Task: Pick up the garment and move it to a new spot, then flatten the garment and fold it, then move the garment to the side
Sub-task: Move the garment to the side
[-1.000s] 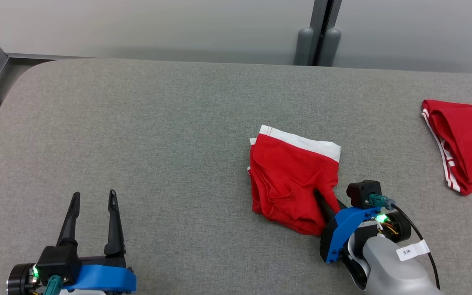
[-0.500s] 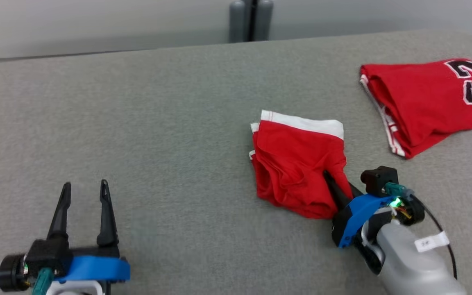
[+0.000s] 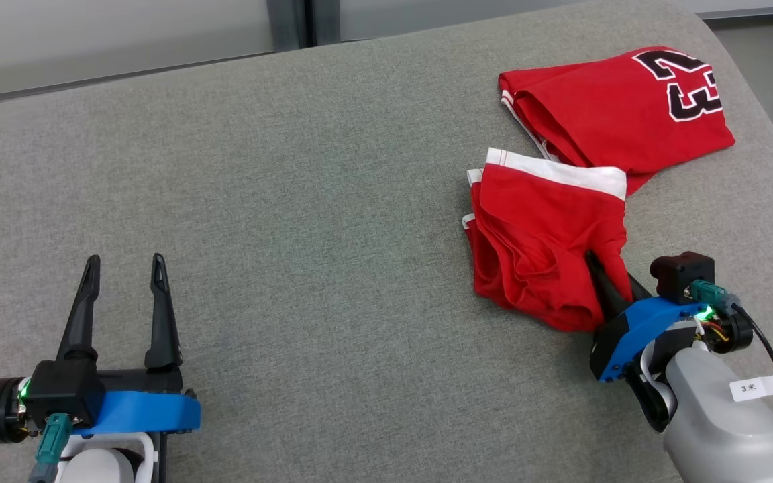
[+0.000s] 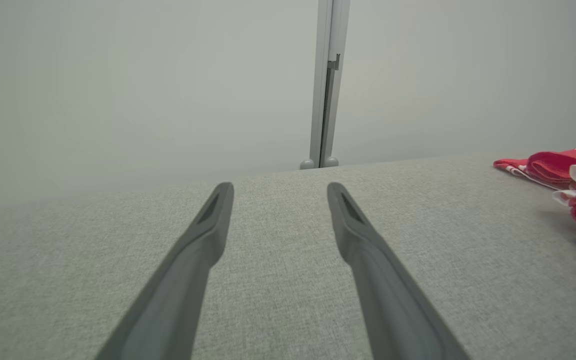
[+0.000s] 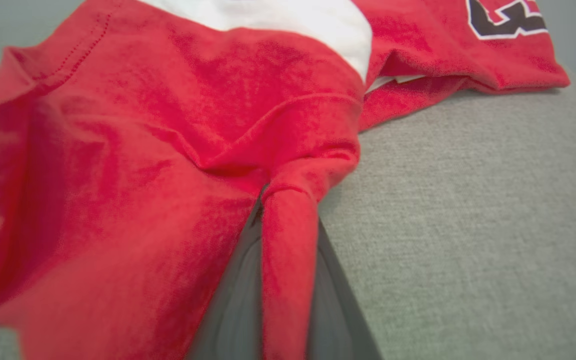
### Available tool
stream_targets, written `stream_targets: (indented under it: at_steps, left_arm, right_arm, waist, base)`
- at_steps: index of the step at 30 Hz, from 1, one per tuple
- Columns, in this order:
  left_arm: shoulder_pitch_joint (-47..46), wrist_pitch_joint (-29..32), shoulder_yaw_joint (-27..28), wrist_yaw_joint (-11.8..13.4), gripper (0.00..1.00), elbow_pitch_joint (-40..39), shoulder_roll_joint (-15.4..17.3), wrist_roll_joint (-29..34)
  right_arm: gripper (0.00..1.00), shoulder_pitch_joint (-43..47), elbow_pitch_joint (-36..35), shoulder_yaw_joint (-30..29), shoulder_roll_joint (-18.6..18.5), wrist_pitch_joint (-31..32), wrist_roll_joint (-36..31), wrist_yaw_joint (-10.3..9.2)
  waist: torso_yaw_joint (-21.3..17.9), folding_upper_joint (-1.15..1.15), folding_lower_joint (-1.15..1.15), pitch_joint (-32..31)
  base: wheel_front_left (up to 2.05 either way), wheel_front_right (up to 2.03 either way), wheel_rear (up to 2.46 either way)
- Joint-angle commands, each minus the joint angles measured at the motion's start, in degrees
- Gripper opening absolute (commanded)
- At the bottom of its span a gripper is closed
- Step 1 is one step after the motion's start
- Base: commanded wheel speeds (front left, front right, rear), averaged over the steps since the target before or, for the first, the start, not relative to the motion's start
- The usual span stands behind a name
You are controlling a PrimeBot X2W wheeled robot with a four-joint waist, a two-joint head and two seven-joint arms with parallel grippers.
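I have the right gripper (image 3: 594,265) clamped on the folded garment's (image 3: 547,235) near corner, far right on the grey surface (image 3: 292,201), against the numbered jersey (image 3: 621,100). Left gripper (image 3: 123,265) spread, idle. Folding looks done; I only need to finish moving it aside and let go

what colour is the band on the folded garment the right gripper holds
White band on the red folded garment; clearest in the head view.

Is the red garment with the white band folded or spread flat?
Folded: the red garment shows several stacked layers along its edge.
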Motion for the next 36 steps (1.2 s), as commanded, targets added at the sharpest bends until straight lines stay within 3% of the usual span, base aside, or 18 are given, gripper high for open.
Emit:
stream_targets:
  at_steps: [1, 12, 23, 28, 36]
  left_arm:
    - [-0.66, -0.24, 0.19, -0.18, 1.00, -0.13, 0.27, 0.51]
    - [-2.05, -0.24, -0.03, -0.15, 1.00, -1.87, 0.05, 0.49]
    - [-5.17, -0.24, -0.12, -0.43, 1.00, -4.97, 0.72, 0.94]
    - [-6.02, -0.24, -0.37, -0.51, 1.00, -7.12, 1.30, 1.39]
    - [-6.98, -0.24, -0.91, -0.61, 1.00, -10.50, 2.52, 1.71]
  right_arm:
    - [0.00, 0.35, -1.00, -0.14, -0.20, -0.04, -0.83, -0.01]
    - [0.00, -8.93, -9.67, 3.43, -4.05, -0.11, -11.12, -0.01]
    - [0.00, -24.97, 0.15, 9.23, -13.55, 1.07, -11.11, -0.01]
    - [0.00, -30.62, 3.40, 12.52, -19.39, 1.98, -8.77, -0.02]
    - [0.00, -36.80, 6.57, 17.06, -23.41, 4.04, -4.88, -0.02]
  waist:
    - [0.02, -0.01, 0.00, 0.15]
    - [2.26, -0.01, 0.00, 3.43]
    - [4.12, -0.01, 0.00, 10.76]
    - [3.34, -0.01, 0.00, 13.75]
    - [0.58, -0.01, 0.00, 16.16]
  base:
    - [0.00, 0.00, 0.00]
    - [0.00, 0.00, 0.00]
    - [0.00, 0.00, 0.00]
    - [0.00, 0.00, 0.00]
    - [0.00, 0.00, 0.00]
